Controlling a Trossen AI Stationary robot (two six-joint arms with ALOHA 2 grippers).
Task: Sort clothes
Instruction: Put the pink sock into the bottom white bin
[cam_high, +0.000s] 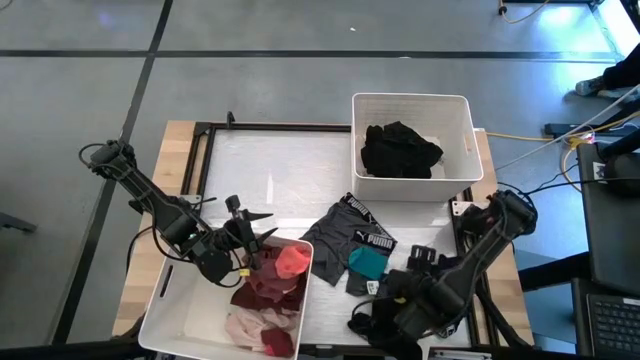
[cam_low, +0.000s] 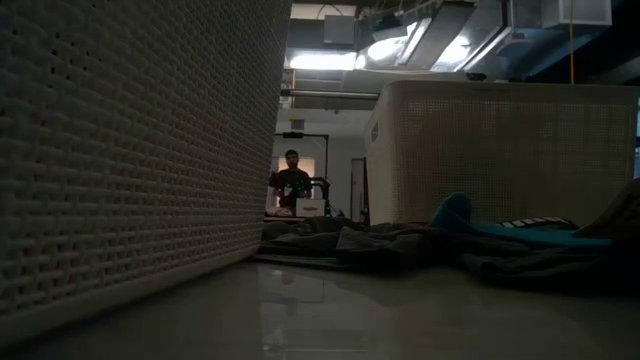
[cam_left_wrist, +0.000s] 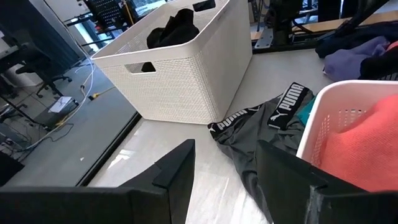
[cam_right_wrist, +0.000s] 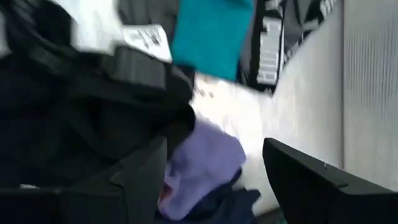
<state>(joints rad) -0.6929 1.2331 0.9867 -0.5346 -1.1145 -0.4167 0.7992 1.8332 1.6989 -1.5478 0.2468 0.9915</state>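
Two bins split the clothes: darks in the far-right bin (cam_high: 465, 120), reds and pinks in the near-left bin (cam_high: 165, 310). Unsorted pile (cam_high: 375, 255) lies near the table's near-right edge. Right gripper (cam_high: 400, 300) open over it, probably picking next; left gripper (cam_high: 250, 235) open, empty, at near-left bin's rim.

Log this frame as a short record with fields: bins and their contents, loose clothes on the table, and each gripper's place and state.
far bin: white perforated plastic bin holding black garments
near bin: white plastic bin holding red, maroon and pink clothes
loose on table: grey Puma-branded shorts, teal fabric piece, dark pile
left gripper: open, empty, over the near bin's far edge
right gripper: open, low over the loose pile, by a lilac garment
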